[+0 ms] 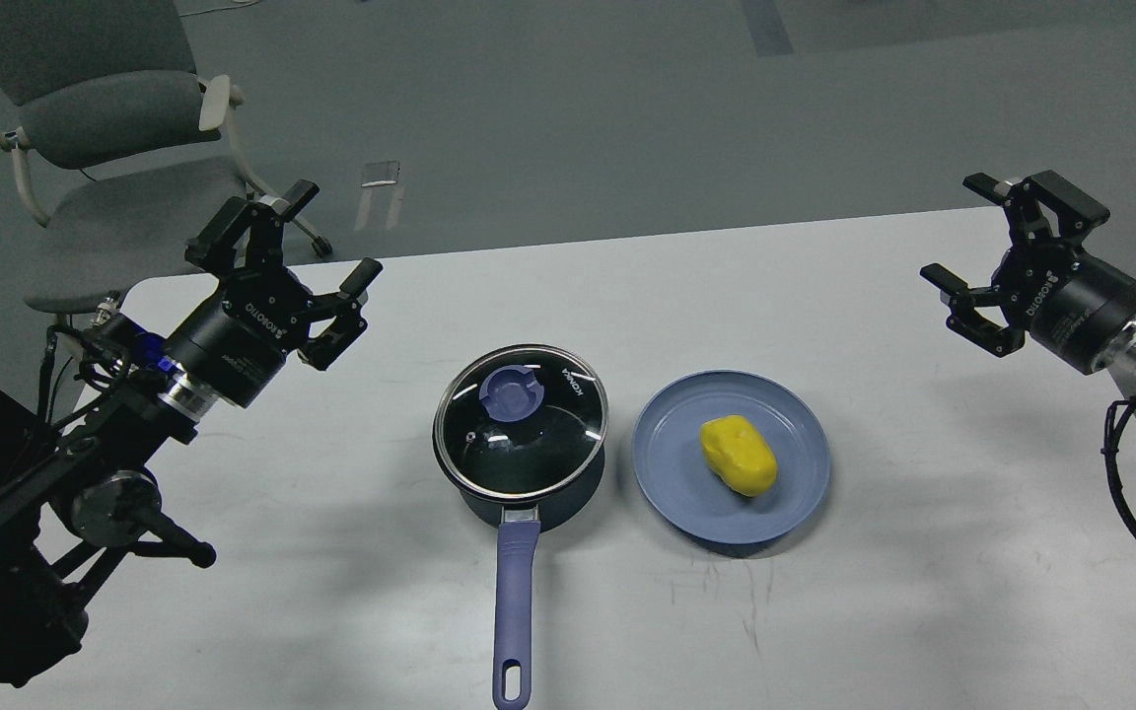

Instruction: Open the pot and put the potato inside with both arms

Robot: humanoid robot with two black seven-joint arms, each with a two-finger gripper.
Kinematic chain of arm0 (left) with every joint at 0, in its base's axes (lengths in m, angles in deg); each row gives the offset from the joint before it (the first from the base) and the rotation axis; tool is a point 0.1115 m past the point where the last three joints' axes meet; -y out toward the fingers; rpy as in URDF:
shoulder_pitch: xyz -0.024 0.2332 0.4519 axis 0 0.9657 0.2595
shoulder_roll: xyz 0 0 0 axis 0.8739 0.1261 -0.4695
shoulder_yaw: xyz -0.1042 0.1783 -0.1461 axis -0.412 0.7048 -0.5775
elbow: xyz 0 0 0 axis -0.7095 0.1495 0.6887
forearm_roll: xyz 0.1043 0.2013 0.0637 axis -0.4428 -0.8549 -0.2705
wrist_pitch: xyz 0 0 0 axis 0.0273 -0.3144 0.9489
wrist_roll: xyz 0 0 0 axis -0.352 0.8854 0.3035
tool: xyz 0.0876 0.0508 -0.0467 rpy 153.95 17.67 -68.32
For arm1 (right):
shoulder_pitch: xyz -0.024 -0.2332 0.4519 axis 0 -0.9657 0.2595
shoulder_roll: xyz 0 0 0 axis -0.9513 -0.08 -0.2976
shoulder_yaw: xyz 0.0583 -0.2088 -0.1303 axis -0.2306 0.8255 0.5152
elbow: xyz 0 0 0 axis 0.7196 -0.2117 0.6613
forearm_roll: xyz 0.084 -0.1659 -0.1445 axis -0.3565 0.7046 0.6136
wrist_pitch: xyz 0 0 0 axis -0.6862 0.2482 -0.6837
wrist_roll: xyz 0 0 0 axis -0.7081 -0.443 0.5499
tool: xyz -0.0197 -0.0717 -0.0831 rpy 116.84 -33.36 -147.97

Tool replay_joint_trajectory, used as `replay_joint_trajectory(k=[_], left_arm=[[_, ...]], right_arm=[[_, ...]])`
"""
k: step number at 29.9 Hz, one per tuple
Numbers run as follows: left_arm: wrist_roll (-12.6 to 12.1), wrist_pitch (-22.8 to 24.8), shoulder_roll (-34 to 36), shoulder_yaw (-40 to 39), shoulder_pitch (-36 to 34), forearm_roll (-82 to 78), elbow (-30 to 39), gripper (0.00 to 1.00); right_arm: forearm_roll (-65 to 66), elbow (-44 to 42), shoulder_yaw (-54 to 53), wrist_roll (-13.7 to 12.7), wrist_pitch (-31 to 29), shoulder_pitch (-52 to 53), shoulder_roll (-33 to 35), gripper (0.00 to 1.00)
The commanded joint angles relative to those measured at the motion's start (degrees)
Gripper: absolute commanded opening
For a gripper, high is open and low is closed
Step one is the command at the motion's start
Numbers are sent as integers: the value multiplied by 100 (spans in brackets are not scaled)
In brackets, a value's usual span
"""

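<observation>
The navy pot [529,508] sits at the middle of the white table, its lavender handle [515,616] pointing toward me. A glass lid [521,419] with a blue knob [510,391] covers it. Just to its right, the yellow potato [738,455] lies on a shallow blue plate [672,473]. My left gripper [323,235] hovers open over the table's far left, well away from the pot and holding nothing. My right gripper [977,229] hangs open at the far right, also holding nothing, well clear of the plate.
A grey office chair [105,128] stands on the floor beyond the table's far left corner. The table's far edge [647,242] runs behind both grippers. Bare tabletop lies between each gripper and the pot and plate.
</observation>
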Motion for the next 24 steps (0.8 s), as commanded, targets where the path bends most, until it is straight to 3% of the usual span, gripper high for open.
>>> replay_joint_trajectory(k=[1, 16, 24], left_arm=[[-1, 0, -1, -65, 70, 13, 1, 98], [-15, 0, 131, 15, -185, -66, -386, 98], [-33, 0, 131, 23, -229, -75, -386, 98]], right_arm=[[-3, -50, -2, -1, -10, 0, -1, 100], [14, -59, -29, -1, -36, 9, -80, 100], [14, -165, -143, -1, -361, 9, -36, 100]])
